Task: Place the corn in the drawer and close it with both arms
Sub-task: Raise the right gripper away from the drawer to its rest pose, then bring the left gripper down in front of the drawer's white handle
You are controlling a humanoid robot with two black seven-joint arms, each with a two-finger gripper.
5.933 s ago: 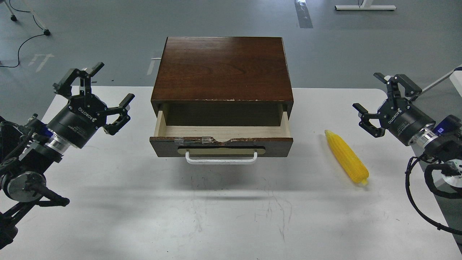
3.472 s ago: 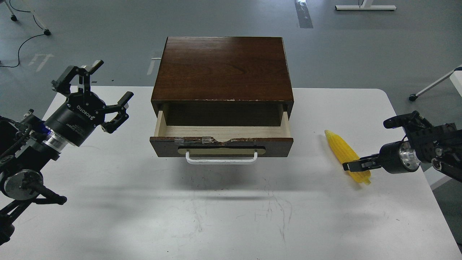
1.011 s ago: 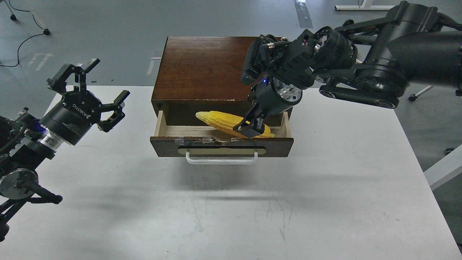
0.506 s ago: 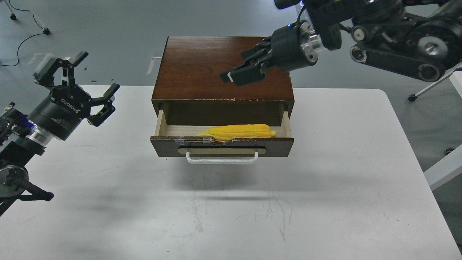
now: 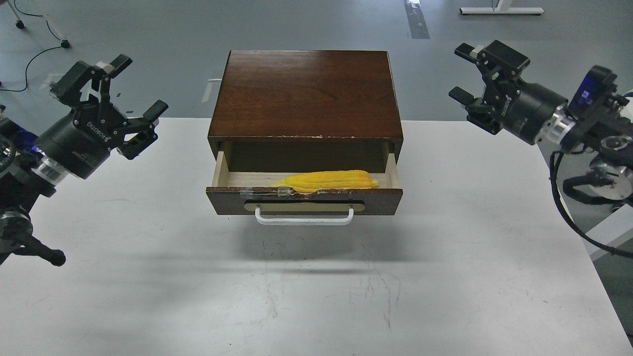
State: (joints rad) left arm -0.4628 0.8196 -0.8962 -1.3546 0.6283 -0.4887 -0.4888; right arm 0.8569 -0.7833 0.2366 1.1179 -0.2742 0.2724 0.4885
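The yellow corn (image 5: 326,180) lies on its side inside the open drawer (image 5: 303,199), just behind the chipped front edge. The drawer is pulled out of the dark brown cabinet (image 5: 304,94), its white bar handle (image 5: 304,218) facing me. My left gripper (image 5: 114,89) is open and empty, held above the table's left side, well left of the cabinet. My right gripper (image 5: 461,71) is open and empty, held high to the right of the cabinet.
The white table (image 5: 316,287) stretches in front of the drawer and to both sides. Grey floor lies behind, with a cable (image 5: 29,59) at far left. A white frame leg (image 5: 613,227) stands past the table's right edge.
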